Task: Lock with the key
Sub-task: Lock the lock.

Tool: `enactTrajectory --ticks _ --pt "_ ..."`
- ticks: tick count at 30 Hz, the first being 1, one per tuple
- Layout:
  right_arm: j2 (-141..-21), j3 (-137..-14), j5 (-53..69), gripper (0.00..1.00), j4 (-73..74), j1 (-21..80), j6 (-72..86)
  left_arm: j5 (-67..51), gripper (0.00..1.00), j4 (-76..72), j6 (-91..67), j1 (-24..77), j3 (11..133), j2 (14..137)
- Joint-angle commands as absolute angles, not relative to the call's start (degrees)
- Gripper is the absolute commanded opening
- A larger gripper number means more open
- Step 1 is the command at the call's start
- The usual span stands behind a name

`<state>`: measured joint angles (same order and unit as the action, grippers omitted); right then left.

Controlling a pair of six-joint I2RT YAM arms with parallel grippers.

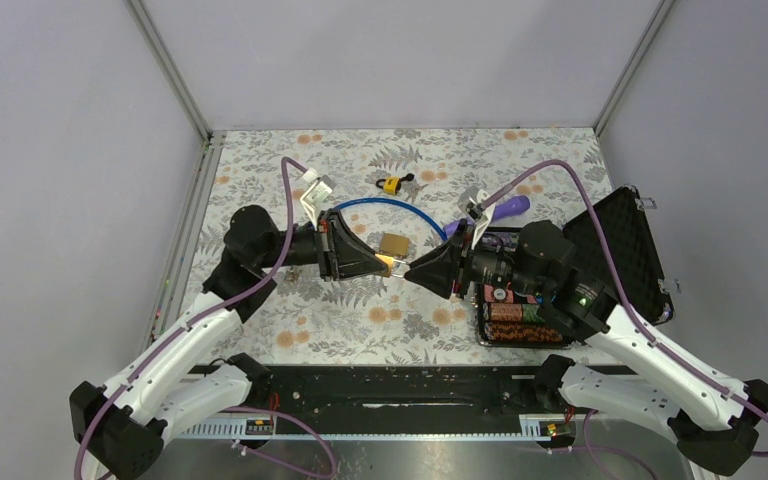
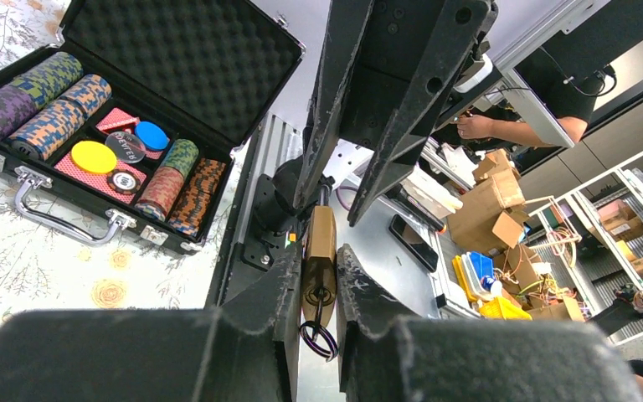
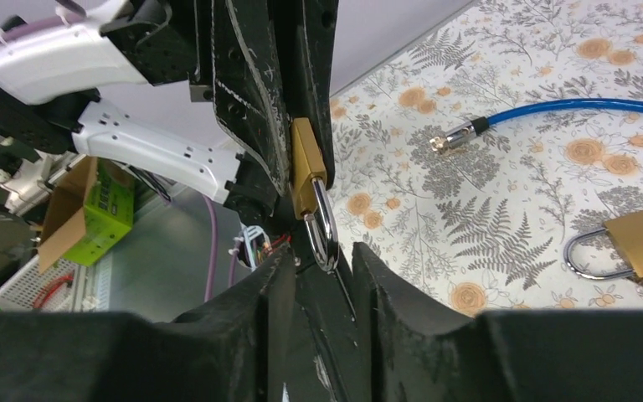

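Left gripper (image 2: 318, 255) clamped on brass padlock (image 3: 306, 167) body, midair left of chip case (image 1: 620, 250): steadies it, shackle (image 3: 325, 230) facing right arm. Right gripper (image 3: 322, 255) jaws part-open, straddling shackle tip, likely to press it home. Key ring (image 2: 318, 339) hangs at keyhole end.

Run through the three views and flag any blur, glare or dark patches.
Top external: evenly lit and sharp across the floral cloth. Left wrist: the left claw's fingers are a dark foreground blur, the padlock sharper, the room behind bright. Right wrist: the right claw's fingers soft and unlit, a bright glint on the shackle, the cloth crisp.
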<state>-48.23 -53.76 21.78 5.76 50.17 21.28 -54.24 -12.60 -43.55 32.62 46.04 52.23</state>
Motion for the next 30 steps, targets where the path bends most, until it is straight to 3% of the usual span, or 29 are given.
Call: enactTrajectory --ticks 1,3,7,30 --pt "-49.54 -54.93 24.05 0.32 -1.02 49.75 23.19 -55.24 0.0 -17.84 -46.5 32.68 48.47 50.59" --pt "-50.93 -55.5 26.12 0.25 -2.53 49.75 24.32 -55.35 0.0 -18.33 -46.96 32.7 47.86 50.04" --pt "-52.87 -55.68 29.51 0.0 -5.58 49.75 26.46 -54.98 0.0 -18.62 -47.44 32.68 47.0 49.7" --pt "-58.35 -54.84 29.88 0.0 -20.16 49.83 39.89 -51.2 0.0 -17.24 -48.78 38.13 42.52 56.47"
